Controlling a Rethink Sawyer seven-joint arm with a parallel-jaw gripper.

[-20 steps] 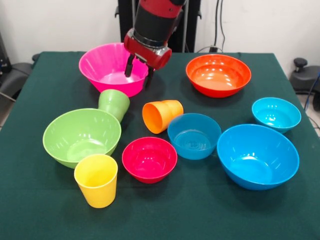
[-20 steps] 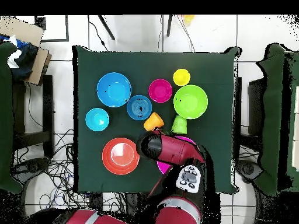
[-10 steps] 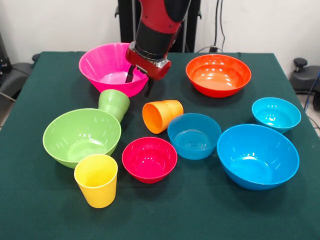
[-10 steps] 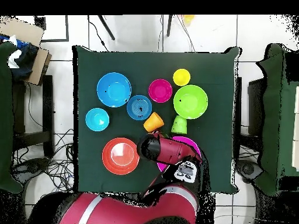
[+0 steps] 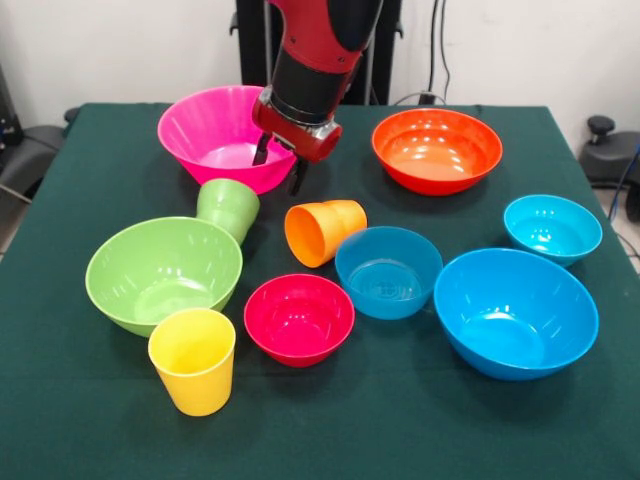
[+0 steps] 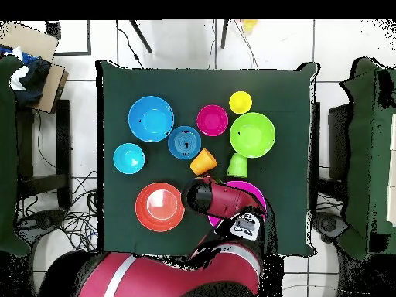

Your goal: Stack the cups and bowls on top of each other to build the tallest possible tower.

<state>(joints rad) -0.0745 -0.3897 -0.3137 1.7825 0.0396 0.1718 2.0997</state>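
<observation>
Gripper [image 5: 279, 168] spread, empty, hovering over near rim of pink bowl [image 5: 220, 135]. No stacking done yet. Left to right on desk [image 5: 90, 420]: green bowl [image 5: 164, 272], yellow cup [image 5: 193, 359] upright, green cup [image 5: 229, 207] tipped, red bowl [image 5: 299, 317], three blue bowls, orange bowl [image 5: 437, 149] toward far edge. Whole tower left to build.

My dark green cloth-covered surface [image 5: 90, 420] sits on a pale tiled floor [image 6: 178, 46], with tangled cables [image 6: 73, 224] on the tiles along one side, a cardboard box [image 6: 31, 42] at a corner, and green-draped tables [image 6: 367, 155] flanking it on both sides overhead.
</observation>
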